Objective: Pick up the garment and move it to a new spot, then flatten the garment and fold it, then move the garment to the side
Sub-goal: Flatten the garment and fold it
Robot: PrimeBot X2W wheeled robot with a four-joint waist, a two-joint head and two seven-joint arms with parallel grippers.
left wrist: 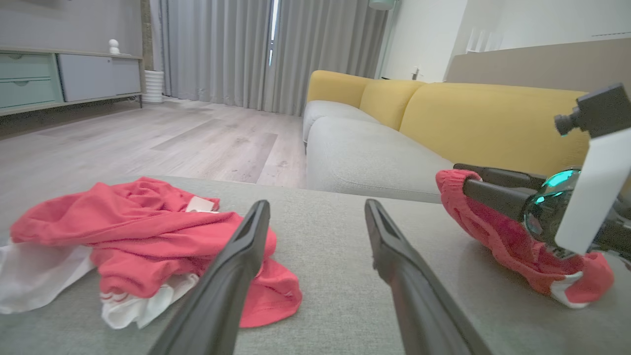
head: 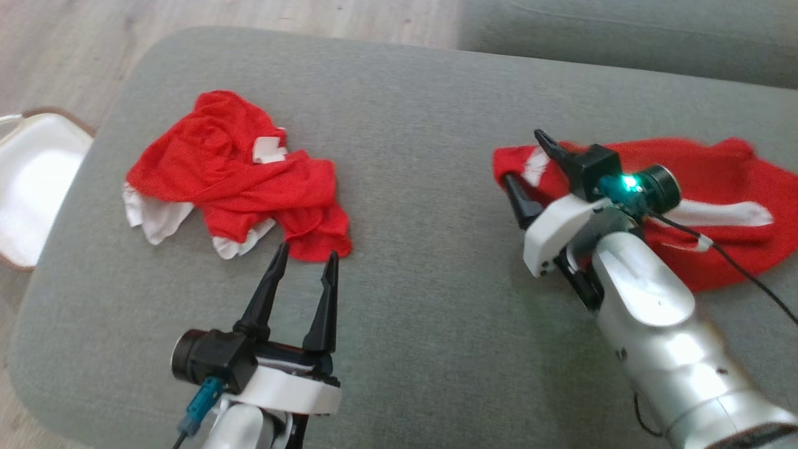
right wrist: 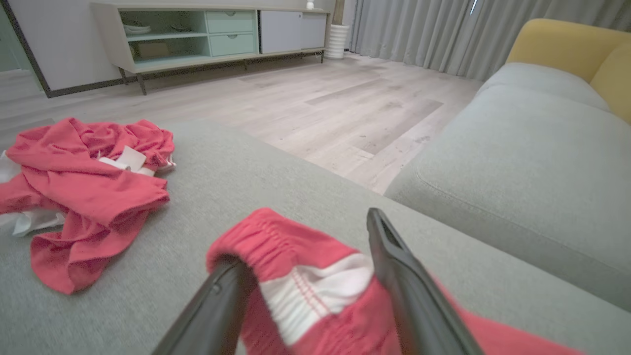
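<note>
A crumpled red-and-white garment [head: 237, 178] lies just beyond the left gripper [head: 308, 251], fingers spread. Bare grey cushion [head: 424, 249] stretches between both grippers. The right gripper [head: 522, 157], fingers wide apart, straddles the waistband edge of the red shorts [head: 717, 174].

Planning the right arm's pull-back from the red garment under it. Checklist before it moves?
1. Right gripper jaws apart: ok.
2. Right-hand garment free of the fingers: not ok. Its waistband arches over one finger, so a pull-back may drag it.
3. Right-hand garment lying flat: not ok. The waistband end is raised and rumpled.
4. Left gripper open and holding nothing: ok. Its tips sit at the edge of the crumpled garment.
5. Bare cushion between the two garments: ok.
</note>
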